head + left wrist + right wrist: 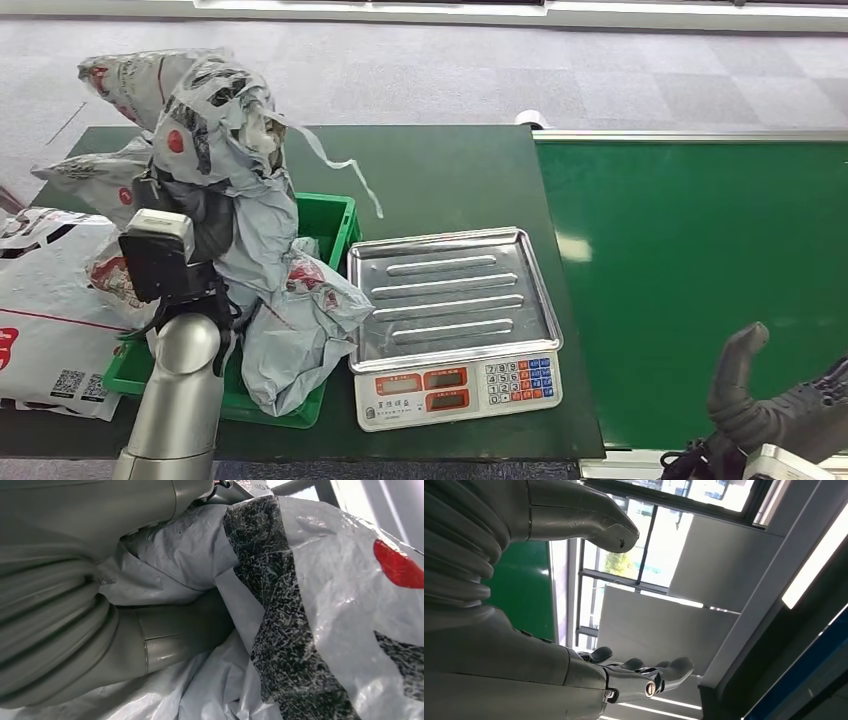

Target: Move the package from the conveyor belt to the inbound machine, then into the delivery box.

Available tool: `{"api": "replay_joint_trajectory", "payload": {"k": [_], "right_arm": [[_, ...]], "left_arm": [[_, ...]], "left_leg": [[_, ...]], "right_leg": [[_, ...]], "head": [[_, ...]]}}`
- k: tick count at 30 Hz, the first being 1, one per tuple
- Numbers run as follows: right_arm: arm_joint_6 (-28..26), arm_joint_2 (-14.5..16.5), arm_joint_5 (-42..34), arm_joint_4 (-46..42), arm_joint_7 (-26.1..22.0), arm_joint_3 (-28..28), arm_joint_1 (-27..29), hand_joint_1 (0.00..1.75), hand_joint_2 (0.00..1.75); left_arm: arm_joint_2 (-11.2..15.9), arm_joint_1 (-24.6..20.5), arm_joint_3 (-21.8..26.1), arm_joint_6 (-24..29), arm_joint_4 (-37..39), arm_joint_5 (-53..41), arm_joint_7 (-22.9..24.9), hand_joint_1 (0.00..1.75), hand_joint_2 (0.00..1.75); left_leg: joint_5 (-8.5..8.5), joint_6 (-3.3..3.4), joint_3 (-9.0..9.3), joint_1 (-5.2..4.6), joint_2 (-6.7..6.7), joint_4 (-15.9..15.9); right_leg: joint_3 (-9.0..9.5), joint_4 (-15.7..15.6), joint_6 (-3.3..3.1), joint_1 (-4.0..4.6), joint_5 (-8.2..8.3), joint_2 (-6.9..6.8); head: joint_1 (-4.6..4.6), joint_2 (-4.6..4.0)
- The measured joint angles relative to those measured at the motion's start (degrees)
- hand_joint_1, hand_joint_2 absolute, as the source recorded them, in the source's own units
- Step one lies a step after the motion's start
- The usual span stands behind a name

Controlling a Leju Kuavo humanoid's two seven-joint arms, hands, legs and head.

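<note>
Head view shows my left hand (205,215) grasping the grey package (225,130), lifted above the green box (330,225) beside the scale (455,310). My right hand (770,400) hangs released over the conveyor belt (690,280).

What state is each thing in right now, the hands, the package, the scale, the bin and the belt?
left hand: raised, gripping the package
package: lifted, hanging over the green bin
right hand: open, holding nothing
scale: tray bare, red displays unreadable
green bin: holds other grey bags
conveyor belt: nothing on the visible part
</note>
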Motion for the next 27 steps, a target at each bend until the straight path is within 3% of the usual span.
{"api": "replay_joint_trajectory", "payload": {"k": [6,10,12,15,20,27], "right_arm": [[0.0,0.8,0.2,-0.5,0.0,-0.5,0.4,0.00,1.75],[0.0,1.1,0.2,-0.7,0.0,-0.6,0.4,0.00,1.75],[0.1,1.4,0.5,-0.7,0.0,-1.0,0.4,0.00,1.75],[0.3,2.6,1.1,-0.7,0.0,-3.2,0.4,0.00,1.75],[0.0,4.4,2.0,-0.7,0.0,-6.2,0.2,0.00,1.75],[0.0,5.9,2.4,-0.7,0.0,-7.4,0.0,0.00,1.75]], "left_arm": [[1.1,3.1,1.5,0.3,-5.4,0.1,-0.2,1.75,1.75],[1.4,3.8,1.9,0.5,-6.7,-0.2,-0.1,0.00,1.75],[1.5,5.1,2.8,2.9,-7.9,-1.6,0.9,0.00,1.75],[1.4,10.5,6.9,6.4,-12.0,-2.4,1.0,0.00,1.75],[0.8,15.3,12.1,3.3,-15.7,-3.1,0.4,0.00,1.75],[-0.1,16.9,14.4,2.4,-16.8,-4.1,1.1,0.00,1.75]], "left_leg": [[-0.01,0.02,0.01,-0.02,-0.01,0.0],[0.00,0.02,0.00,-0.02,-0.01,0.0],[-0.09,-0.04,-0.07,-0.02,0.02,0.0],[-0.37,-0.16,0.25,-0.02,0.35,0.0],[-0.38,-0.14,0.41,0.03,0.12,0.0],[-0.39,-0.13,0.40,0.04,0.11,0.0]], "right_leg": [[0.04,0.0,0.04,-0.02,0.01,-0.04],[0.07,0.0,0.05,-0.02,0.06,-0.04],[0.14,0.0,0.01,-0.02,0.04,0.00],[0.22,0.0,-0.10,0.00,-0.10,0.34],[0.34,0.0,-0.10,0.05,-0.27,0.13],[0.35,0.0,-0.11,0.03,-0.28,0.10]], "head": [[0.01,0.00],[0.01,0.00],[0.01,0.00],[-0.01,0.00],[0.01,0.00],[0.01,0.00]]}}
